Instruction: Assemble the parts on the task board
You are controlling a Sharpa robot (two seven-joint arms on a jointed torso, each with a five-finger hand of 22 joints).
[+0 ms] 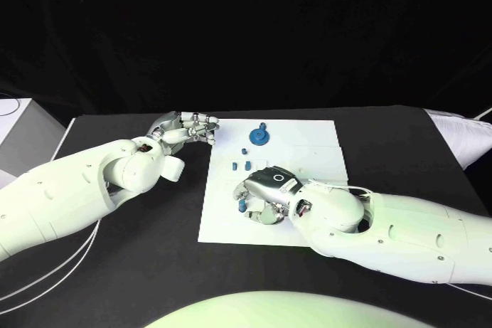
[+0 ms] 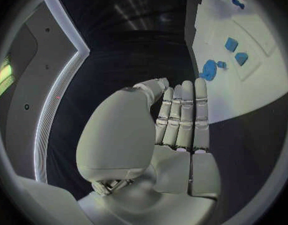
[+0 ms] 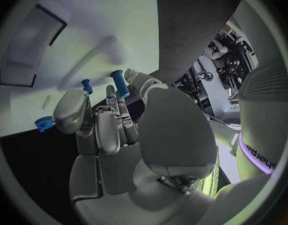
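Note:
The white task board (image 1: 308,143) lies in the middle of the black table. A round blue part with a peg (image 1: 260,135) sits near the board's far edge, with one small blue piece (image 1: 246,159) just in front of it. My left hand (image 1: 190,129) hovers at the board's far left corner, fingers straight and side by side (image 2: 181,115), holding nothing; the blue disc (image 2: 209,69) lies beyond its fingertips. My right hand (image 1: 264,189) is over the board's near left part. It pinches a blue peg (image 3: 119,83) between thumb and finger. Two more blue pieces (image 3: 86,86) (image 3: 43,123) show beside its fingers.
A white box (image 1: 20,129) stands at the table's left edge and a pale padded thing (image 1: 461,132) at its right edge. White cables (image 1: 62,271) run under my left arm. The board has a rectangular recess (image 3: 31,45) beyond my right hand.

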